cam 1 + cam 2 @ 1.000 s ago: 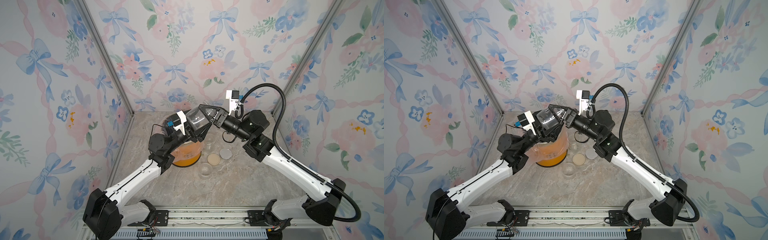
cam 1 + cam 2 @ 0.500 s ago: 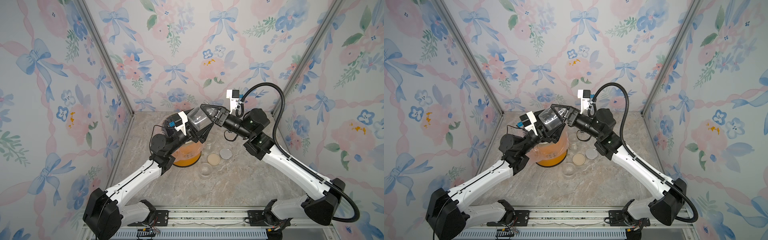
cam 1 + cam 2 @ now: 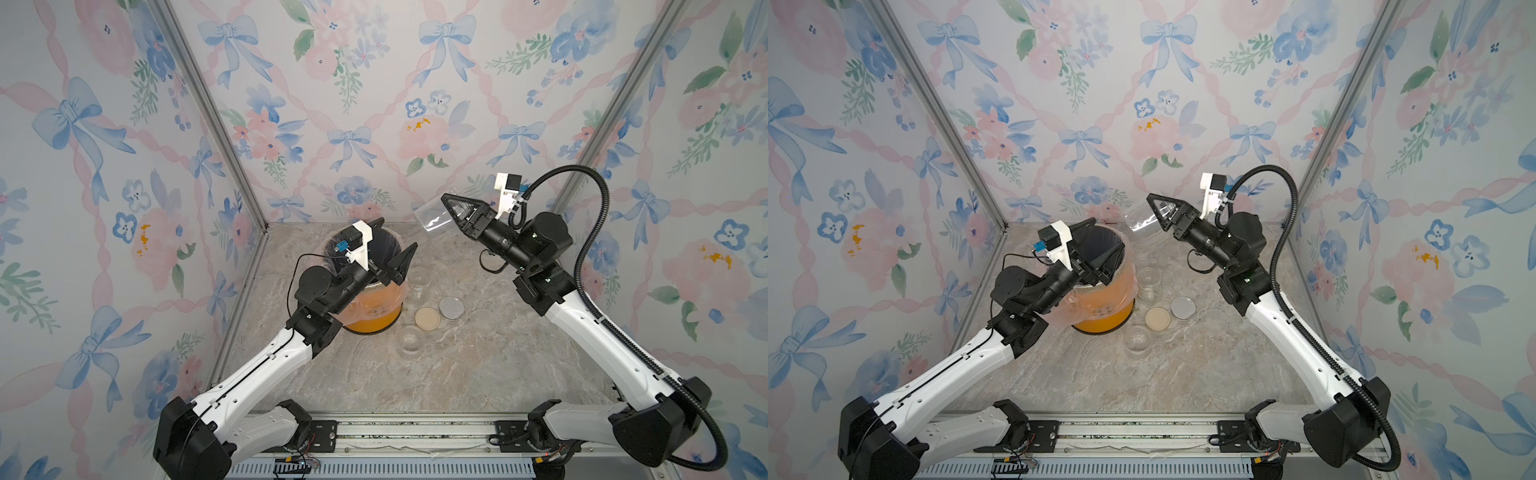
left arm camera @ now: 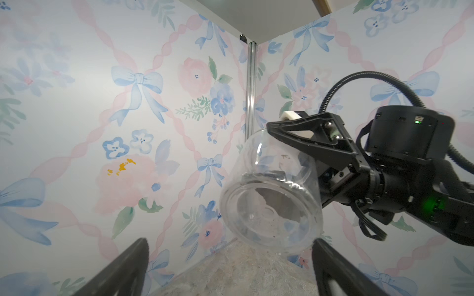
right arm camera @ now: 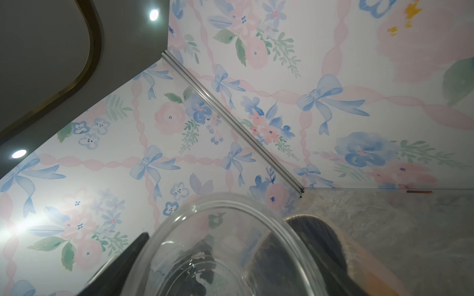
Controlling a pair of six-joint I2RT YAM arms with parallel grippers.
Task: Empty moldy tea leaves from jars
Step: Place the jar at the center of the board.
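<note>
My right gripper (image 3: pixel 451 216) (image 3: pixel 1156 214) is shut on a clear jar (image 3: pixel 432 220) (image 4: pixel 269 202) (image 5: pixel 225 246), lidless and tilted in the air near the back wall, to the right of the bin. It looks empty apart from a few dark specks; no tea leaves show. My left gripper (image 3: pixel 397 233) (image 3: pixel 1104 239) (image 4: pixel 230 242) hangs open over the bin's mouth with nothing between its fingers. Two more clear jars stand open on the table: one (image 3: pixel 419 280) beside the bin, one (image 3: pixel 409 338) nearer the front.
The orange plastic-lined bin (image 3: pixel 374 316) (image 3: pixel 1104 316) stands at the back left of the marble table. A beige lid (image 3: pixel 427 318), a silver lid (image 3: pixel 451 307) and a translucent lid (image 3: pixel 484 320) lie flat right of it. Floral walls close three sides.
Both grippers met at the jar over the bin. My left gripper opened and let go, and my right arm carried the jar off to the right.
</note>
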